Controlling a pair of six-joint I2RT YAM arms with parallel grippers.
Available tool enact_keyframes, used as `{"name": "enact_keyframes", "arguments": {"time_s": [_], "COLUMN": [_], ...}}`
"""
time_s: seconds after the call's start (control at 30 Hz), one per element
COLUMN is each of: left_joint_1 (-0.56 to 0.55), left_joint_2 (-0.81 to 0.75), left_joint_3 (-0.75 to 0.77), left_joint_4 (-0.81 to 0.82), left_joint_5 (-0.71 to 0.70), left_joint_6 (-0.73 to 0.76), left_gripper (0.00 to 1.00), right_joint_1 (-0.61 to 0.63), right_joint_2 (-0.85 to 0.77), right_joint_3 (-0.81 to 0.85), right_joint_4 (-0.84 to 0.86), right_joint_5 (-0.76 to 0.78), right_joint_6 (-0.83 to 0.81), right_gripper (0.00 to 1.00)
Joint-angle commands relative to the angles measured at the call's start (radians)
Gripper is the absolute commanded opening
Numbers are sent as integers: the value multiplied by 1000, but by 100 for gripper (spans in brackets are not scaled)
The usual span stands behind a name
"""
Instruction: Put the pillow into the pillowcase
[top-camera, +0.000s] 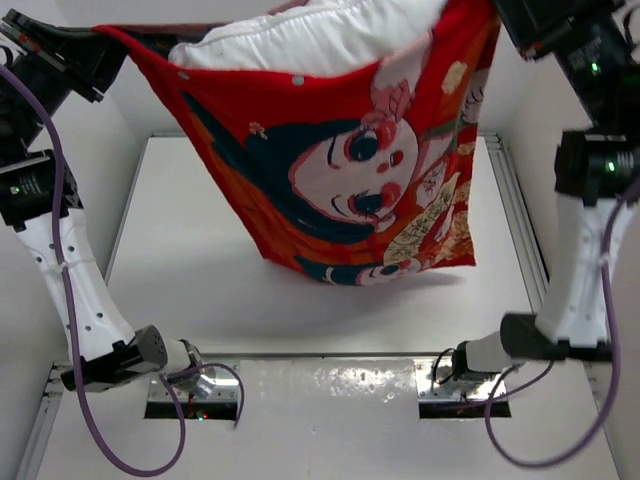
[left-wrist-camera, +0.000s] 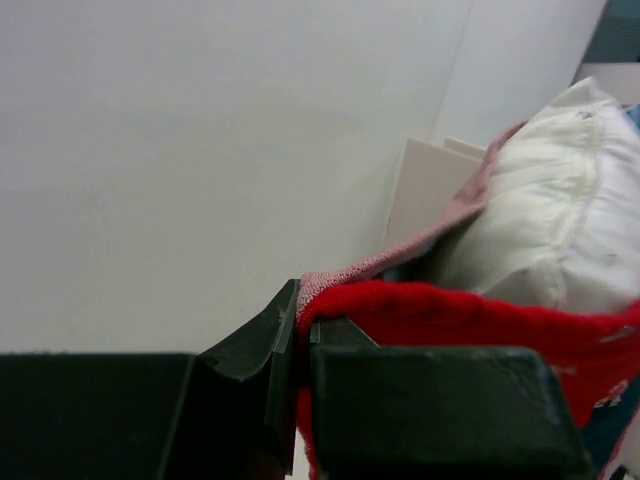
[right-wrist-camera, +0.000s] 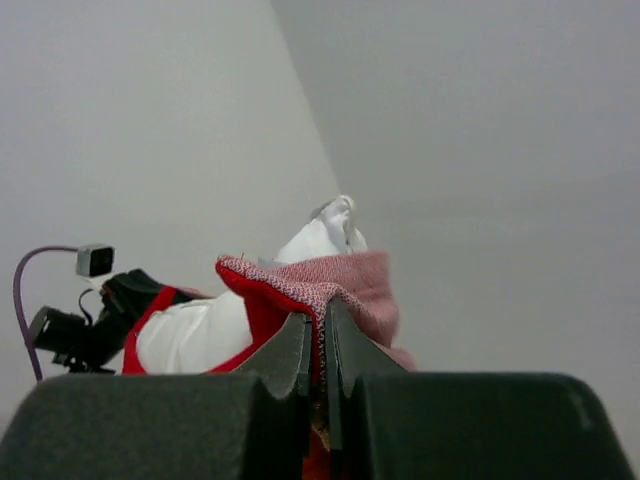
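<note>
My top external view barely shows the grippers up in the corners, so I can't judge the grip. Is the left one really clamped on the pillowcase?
Observer: Yes. The left wrist view shows the left gripper shut on the rim of the pillowcase, with red fabric pinched in its jaws.
Operator: And the right?
Observer: The right gripper is shut on the folded hem too, with the paler pink reverse showing.
Operator: Any filling near that grip?
Observer: A white corner of the pillow pokes up just behind the pinched hem.
</note>
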Motion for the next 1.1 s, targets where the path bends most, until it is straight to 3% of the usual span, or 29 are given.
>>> {"name": "enact_keyframes", "arguments": {"time_s": [0.0,0.03,0.1,0.13,0.17,0.2,0.27,0.3,0.37,0.4,0.47,0.5,0.53,0.57,0.6,0.63,0.67,0.73,0.77,0.83,0.87,0.9,0.93,0.97,1.0,1.07], "left_joint_1": [28,25,-18,-41,-100,-128,-205,-252,-277,-277,-207,-120,-75,-26,76,119,155,164,158,131,103,68,66,65,59,40], "left_joint_2": [41,44,26,24,30,52,93,121,151,171,283,338,416,420,388,338,199,51,35,43,52,64,95,110,121,92], "left_joint_3": [122,168,127,86,61,44,65,105,145,164,301,566,698,772,714,614,521,378,348,233,207,201,269,317,340,272], "left_joint_4": [-215,-294,-246,-203,-192,-246,-383,-557,-741,-767,-793,-781,-728,-475,-304,-114,96,127,168,269,285,234,125,-98,-130,-51], "left_joint_5": [-163,-206,-217,-195,-185,-189,-214,-265,-394,-443,-490,-426,-366,-279,-266,-280,-349,-344,-280,-173,-134,-146,-180,-245,-229,-136], "left_joint_6": [154,337,363,296,270,265,392,547,682,746,721,625,554,459,250,169,129,277,226,30,-15,41,120,217,310,262], "left_gripper": [0,0,0,0,0,0,0,0,0,0,0,0,0,0,0,0,0,0,0,0,0,0,0,0,0,0], "right_joint_1": [-47,-90,-74,20,58,104,138,120,86,39,6,-12,-28,-54,-154,-225,-286,-350,-362,-364,-365,-365,-364,-376,-397,-407], "right_joint_2": [157,128,65,94,149,289,390,396,337,314,311,321,332,315,271,210,56,-153,-206,-208,-103,-32,37,112,119,50], "right_joint_3": [137,82,-14,16,83,275,382,319,79,42,89,247,331,377,340,274,163,64,-96,-170,-83,-16,53,135,142,64], "right_joint_4": [-16,-16,35,24,-12,-163,-282,-345,-359,-355,-353,-356,-340,-218,-116,-8,57,12,64,151,124,81,43,2,22,102], "right_joint_5": [22,58,141,134,111,105,135,192,259,275,223,220,226,220,203,197,230,392,390,312,187,131,94,70,42,42], "right_joint_6": [159,133,81,69,64,47,-20,-87,-125,-119,-76,-71,-21,36,117,239,239,3,-3,165,206,276,304,325,367,348], "right_gripper": [0,0,0,0,0,0,0,0,0,0,0,0,0,0,0,0,0,0,0,0,0,0,0,0,0,0]}}
